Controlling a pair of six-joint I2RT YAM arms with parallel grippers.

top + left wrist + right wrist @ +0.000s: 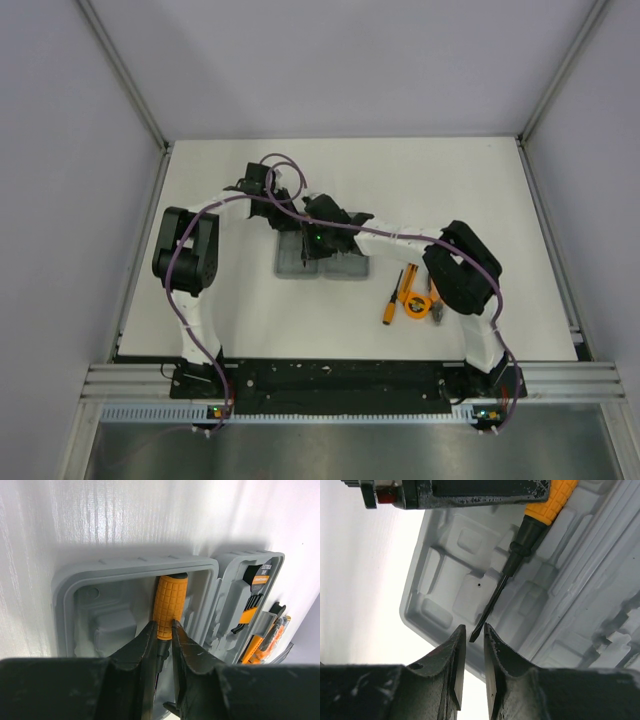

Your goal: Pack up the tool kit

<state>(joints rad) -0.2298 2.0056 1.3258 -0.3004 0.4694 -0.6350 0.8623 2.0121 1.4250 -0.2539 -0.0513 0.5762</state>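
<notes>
Top external view: both arms reach in over an open grey case [292, 262] that lies flat near the middle of the white surface [450, 180], its two halves side by side. To the right of the case, near the right arm's base, an orange-handled loose screwdriver [389, 309], a round orange tape measure [413, 301] and a pair of pliers [438, 313] lie close together on the surface, outside the case.

Left wrist view: the left gripper [162, 628] is clamped on the lower end of the ribbed orange handle of a screwdriver [170, 600]. The tool sits over the moulded tray of the case half on the left of this view, its black end cap against the far wall. The neighbouring half carries black and orange tools in its slots.

Right wrist view: the right gripper [474, 630] has its jaws a narrow gap apart, with the flat blade tip of the same screwdriver in that gap. Whether the fingers actually pinch the blade cannot be told. The black shaft slants up over the grey tray to the handle, where the left gripper shows at the top edge.
</notes>
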